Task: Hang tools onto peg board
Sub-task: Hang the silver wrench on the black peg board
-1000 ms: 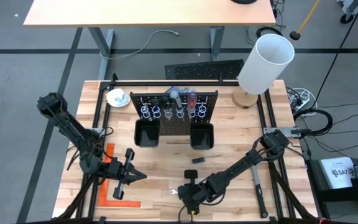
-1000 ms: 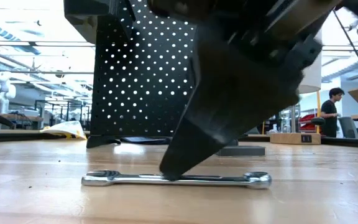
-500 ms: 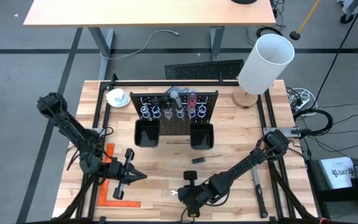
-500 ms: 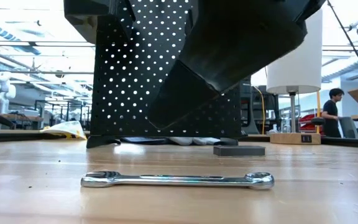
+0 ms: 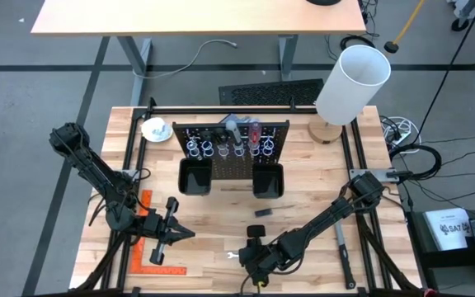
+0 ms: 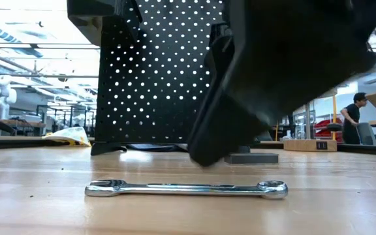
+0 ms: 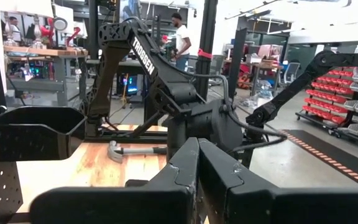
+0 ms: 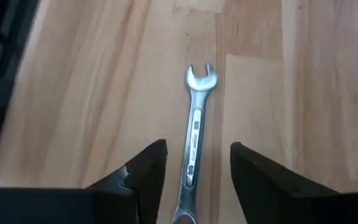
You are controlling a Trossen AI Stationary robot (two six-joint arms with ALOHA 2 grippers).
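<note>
A short silver wrench (image 6: 186,189) lies flat on the wooden table near its front edge; the right wrist view shows it (image 8: 196,124) lengthwise with its open end farthest from the fingers. My right gripper (image 8: 197,155) hangs open just above it, slanting down, one finger on either side of the shaft and clear of it (image 6: 201,153). The peg board (image 5: 233,142) stands upright at the table's far middle, with handled tools (image 5: 252,132) in its wire rings and two black bins (image 5: 195,177) in front. My left gripper (image 5: 184,234) waits shut at the left.
A small black block (image 5: 262,212) lies between the bins and the wrench. A hammer (image 5: 339,239) lies at the right, an orange square (image 5: 143,252) at the left. A white lamp (image 5: 351,82) stands at the far right. A person (image 6: 354,108) is in the room beyond.
My right gripper's tip rested on the wrench's shaft a second ago; it has since lifted off and now hangs just above. The wrench has stayed flat where it was.
</note>
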